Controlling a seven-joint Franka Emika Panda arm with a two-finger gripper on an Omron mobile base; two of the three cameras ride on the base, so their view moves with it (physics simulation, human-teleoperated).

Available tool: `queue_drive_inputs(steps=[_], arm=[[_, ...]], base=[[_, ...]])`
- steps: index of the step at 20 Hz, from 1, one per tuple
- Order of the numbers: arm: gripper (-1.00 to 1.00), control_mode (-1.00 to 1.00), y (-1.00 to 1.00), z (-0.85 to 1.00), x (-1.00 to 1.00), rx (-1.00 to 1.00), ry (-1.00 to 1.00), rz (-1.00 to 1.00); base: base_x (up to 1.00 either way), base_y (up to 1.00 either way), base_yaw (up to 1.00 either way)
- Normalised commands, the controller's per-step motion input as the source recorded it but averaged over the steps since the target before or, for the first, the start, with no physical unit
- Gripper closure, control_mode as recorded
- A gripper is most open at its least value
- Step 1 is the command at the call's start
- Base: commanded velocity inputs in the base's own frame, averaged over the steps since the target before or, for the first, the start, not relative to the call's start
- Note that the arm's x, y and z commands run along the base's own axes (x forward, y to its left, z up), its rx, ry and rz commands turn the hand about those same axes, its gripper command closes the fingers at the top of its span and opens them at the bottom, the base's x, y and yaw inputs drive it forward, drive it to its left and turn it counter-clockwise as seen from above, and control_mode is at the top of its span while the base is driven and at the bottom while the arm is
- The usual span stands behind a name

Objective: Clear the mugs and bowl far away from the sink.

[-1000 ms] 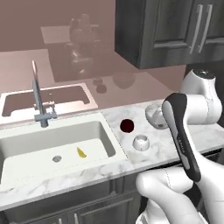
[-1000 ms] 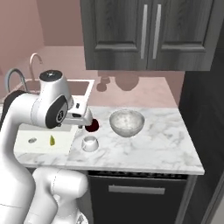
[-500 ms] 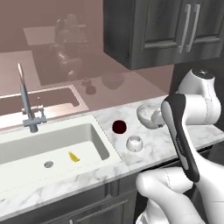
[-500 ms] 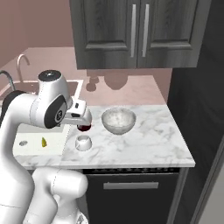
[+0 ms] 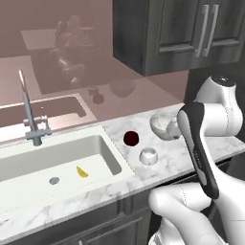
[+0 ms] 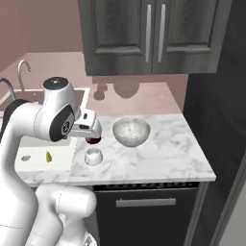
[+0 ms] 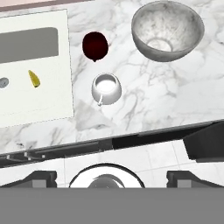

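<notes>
White mug (image 7: 106,88) sits on the marble desk (image 7: 175,100) just beside the sink (image 7: 39,109) rim, upright, handle toward the front edge in the hand view. Dark red mug (image 7: 95,46) is right behind it, also near the sink rim, apart from the white one; it doesn't look pale, but by shape and size I'd count it as the second mug. Bowl (image 7: 167,29) stands upright further along the desk, away from the sink, well apart from both mugs. Everything's clustered on the desk strip next to the basin, so my read is nothing has been cleared yet: both mugs need to go toward the far end of the desk, bowl probably too. Hand (image 7: 106,177) hangs above the desk's front edge looking straight down, fingers spread fully apart, holding nothing; white mug is nearly in line with it, so likely that's the first pick. Small yellow object (image 7: 34,78) lies in the sink basin near the drain (image 7: 2,82), can't tell what it is. Faucet (image 5: 28,112) at the back of the sink, dark cabinets (image 6: 149,36) overhead. No labels, brands or readable text anywhere on mugs, bowl or cabinets.
</notes>
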Motion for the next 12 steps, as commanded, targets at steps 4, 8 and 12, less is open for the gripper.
queue_drive_inputs(steps=[4,8,12], arm=[[-1.0,1.0,0.0,0.0,0.0,0.0,0.0,0.0],[-1.0,1.0,0.0,0.0,0.0,0.0,0.0,0.0],[-1.0,1.0,0.0,0.0,0.0,0.0,0.0,0.0]], base=[[0.0,0.55,-0.05],[0.03,0.32,-0.02],[0.13,0.03,0.0]])
